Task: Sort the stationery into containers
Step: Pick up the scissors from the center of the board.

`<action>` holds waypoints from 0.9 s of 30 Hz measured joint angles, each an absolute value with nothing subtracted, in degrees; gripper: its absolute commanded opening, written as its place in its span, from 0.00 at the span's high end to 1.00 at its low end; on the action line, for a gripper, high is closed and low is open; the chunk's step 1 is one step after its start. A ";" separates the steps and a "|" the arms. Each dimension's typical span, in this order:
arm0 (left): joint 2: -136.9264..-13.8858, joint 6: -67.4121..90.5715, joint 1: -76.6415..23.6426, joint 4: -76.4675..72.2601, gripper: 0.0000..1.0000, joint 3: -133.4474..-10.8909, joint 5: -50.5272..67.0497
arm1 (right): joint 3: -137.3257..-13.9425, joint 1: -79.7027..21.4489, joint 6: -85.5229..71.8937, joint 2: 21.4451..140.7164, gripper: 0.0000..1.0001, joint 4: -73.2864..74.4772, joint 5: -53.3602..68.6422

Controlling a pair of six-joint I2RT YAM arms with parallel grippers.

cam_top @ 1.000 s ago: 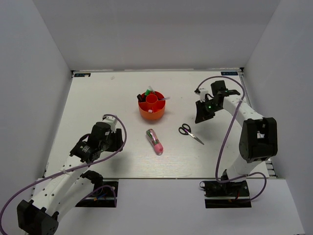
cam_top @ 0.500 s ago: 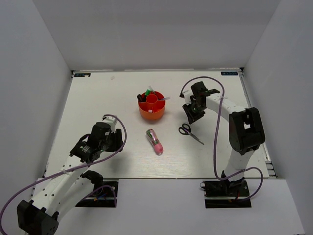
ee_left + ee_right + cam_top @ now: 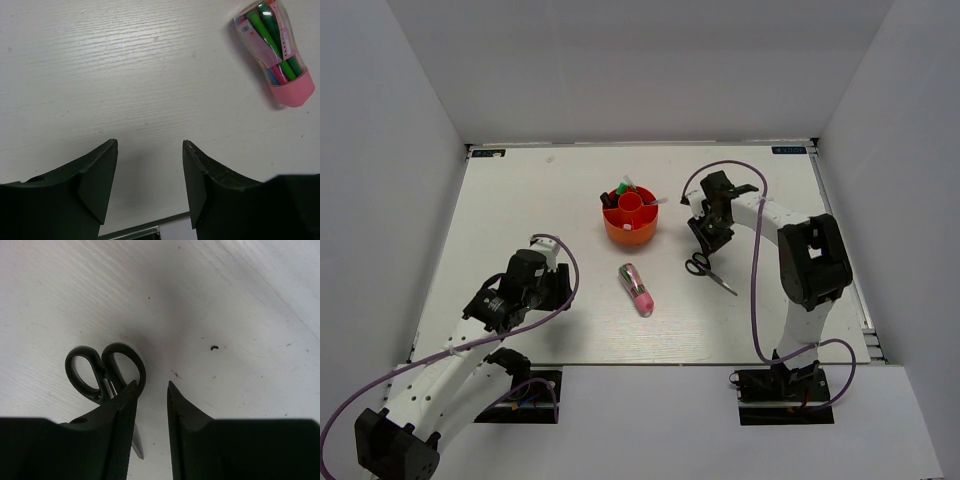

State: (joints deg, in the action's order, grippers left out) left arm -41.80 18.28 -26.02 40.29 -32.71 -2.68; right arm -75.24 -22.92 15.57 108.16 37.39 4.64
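Right gripper (image 3: 704, 240) is low over the table (image 3: 520, 200). Its fingers (image 3: 182, 435) are drawn near together with a narrow slit between them and nothing in it.

Black-handled scissors (image 3: 102, 371) lie flat just ahead of the right gripper, to the left in its wrist view. The handle loops are beside the fingertips and the blade runs under one finger. Whether finger and scissors touch cannot be told. A dark speck (image 3: 214, 347) marks the table ahead and to the right.

Orange-red organiser (image 3: 630, 234) stands to the left of the right gripper, near but apart, with several items upright in its far compartments. They are too small to tell apart.

Left gripper (image 3: 150, 175) has its fingers spread wide, holds nothing, and sits over bare table. The clear, pink-capped container of coloured pens lies ahead and to its right, well apart. Its pink label has print too small to read.

Blue stickers (image 3: 785, 150) sit at the table's far corners, illegible. A purple cable (image 3: 760, 290) loops beside the right arm.
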 measured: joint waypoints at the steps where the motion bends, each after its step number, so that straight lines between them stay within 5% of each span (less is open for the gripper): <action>1: -41.80 18.28 -26.02 40.27 0.35 -32.71 -2.68 | -75.24 -23.03 15.57 108.16 0.66 37.36 4.67; 27: -41.78 18.28 -26.02 40.29 0.35 -32.71 -2.52 | -76.53 -24.32 15.53 111.59 0.66 36.49 2.94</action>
